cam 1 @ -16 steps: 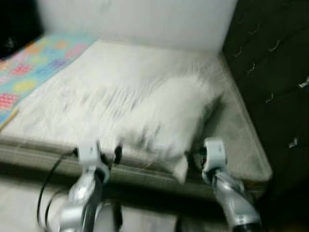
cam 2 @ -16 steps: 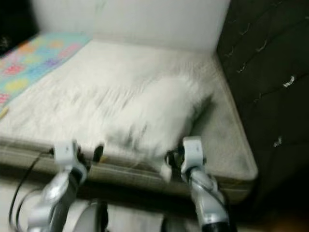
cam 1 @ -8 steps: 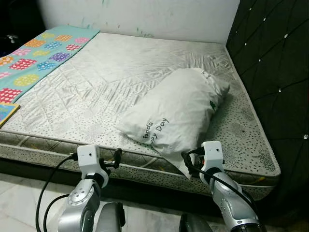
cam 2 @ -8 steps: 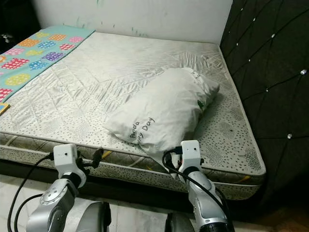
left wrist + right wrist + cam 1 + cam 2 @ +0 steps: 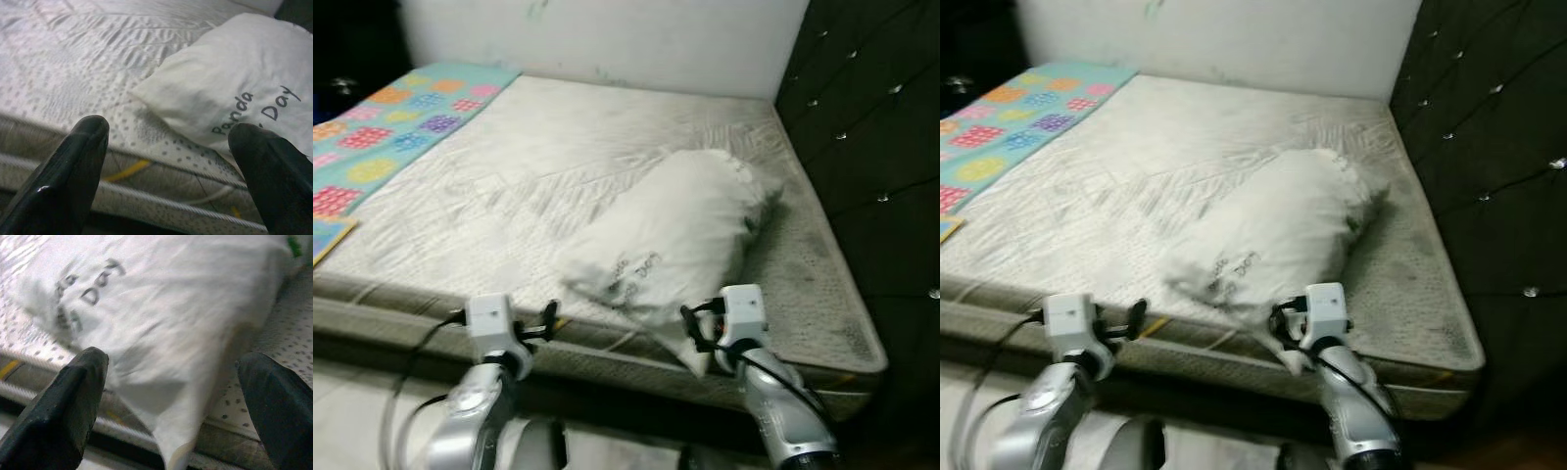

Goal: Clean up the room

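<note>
One bare quilted mattress (image 5: 558,176) is observed, bounded by one pale wall (image 5: 607,39) at its far side and one dark tufted headboard (image 5: 871,137) along the robot's right. One patterned mat (image 5: 382,127) with coloured blocks is laid at the far left of the mattress. One white pillow (image 5: 675,235), printed "Panda Day", is lying on the right half of the mattress, one corner overhanging the near edge. Two grippers are held low before that edge. The left gripper (image 5: 168,161) is spread wide and empty, near the pillow's left corner. The right gripper (image 5: 173,401) is likewise spread wide, the overhanging corner seen between its fingers (image 5: 63,406), nothing clamped.
</note>
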`<state>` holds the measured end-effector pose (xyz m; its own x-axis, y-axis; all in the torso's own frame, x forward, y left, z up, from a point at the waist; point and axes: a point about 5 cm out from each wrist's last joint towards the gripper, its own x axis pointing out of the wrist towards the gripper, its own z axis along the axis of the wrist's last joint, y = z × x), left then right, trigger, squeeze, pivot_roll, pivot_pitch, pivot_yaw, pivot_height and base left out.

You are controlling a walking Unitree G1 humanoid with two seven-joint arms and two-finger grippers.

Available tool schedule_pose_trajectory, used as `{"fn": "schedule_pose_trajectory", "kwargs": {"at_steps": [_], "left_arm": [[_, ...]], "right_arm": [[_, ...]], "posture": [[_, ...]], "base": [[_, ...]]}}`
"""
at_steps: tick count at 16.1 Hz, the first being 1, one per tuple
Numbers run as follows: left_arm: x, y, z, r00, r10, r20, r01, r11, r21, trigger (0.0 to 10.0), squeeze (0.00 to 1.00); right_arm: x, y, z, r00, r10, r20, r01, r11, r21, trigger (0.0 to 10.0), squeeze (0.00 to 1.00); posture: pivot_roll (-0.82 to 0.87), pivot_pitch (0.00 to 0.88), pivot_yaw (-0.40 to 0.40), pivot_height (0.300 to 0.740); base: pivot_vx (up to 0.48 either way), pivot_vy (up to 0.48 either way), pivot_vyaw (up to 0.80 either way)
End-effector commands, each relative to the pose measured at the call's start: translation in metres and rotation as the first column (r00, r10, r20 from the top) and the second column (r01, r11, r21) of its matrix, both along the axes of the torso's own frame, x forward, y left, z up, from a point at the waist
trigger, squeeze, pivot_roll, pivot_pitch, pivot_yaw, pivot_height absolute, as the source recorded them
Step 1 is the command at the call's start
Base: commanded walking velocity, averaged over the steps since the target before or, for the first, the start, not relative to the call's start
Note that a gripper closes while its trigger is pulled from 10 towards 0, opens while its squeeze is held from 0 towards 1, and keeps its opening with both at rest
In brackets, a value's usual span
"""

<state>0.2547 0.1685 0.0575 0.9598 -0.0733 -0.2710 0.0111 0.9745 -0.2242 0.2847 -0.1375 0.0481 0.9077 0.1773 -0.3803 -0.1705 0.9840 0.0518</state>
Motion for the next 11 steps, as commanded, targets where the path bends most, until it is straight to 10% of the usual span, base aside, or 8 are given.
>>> {"fn": "schedule_pose_trajectory", "kwargs": {"at_steps": [1, 11], "left_arm": [[0.0039, -0.0090, 0.0058, 0.999, -0.030, 0.030, 0.030, 0.999, -0.011, 10.0, 0.00], [0.0032, -0.0117, 0.0031, 0.999, -0.035, 0.019, 0.035, 0.999, -0.021, 10.0, 0.00]], "right_arm": [[0.0010, -0.0083, 0.0012, 1.000, -0.017, 0.008, 0.017, 1.000, -0.022, 10.0, 0.00], [0.0013, -0.0086, 0.0002, 1.000, -0.017, 0.003, 0.017, 1.000, -0.026, 10.0, 0.00]], "posture": [[-0.13, 0.000, -0.026, 0.617], [-0.13, 0.000, -0.027, 0.617]], "base": [[0.480, 0.000, 0.00], [0.405, 0.000, 0.00]]}}
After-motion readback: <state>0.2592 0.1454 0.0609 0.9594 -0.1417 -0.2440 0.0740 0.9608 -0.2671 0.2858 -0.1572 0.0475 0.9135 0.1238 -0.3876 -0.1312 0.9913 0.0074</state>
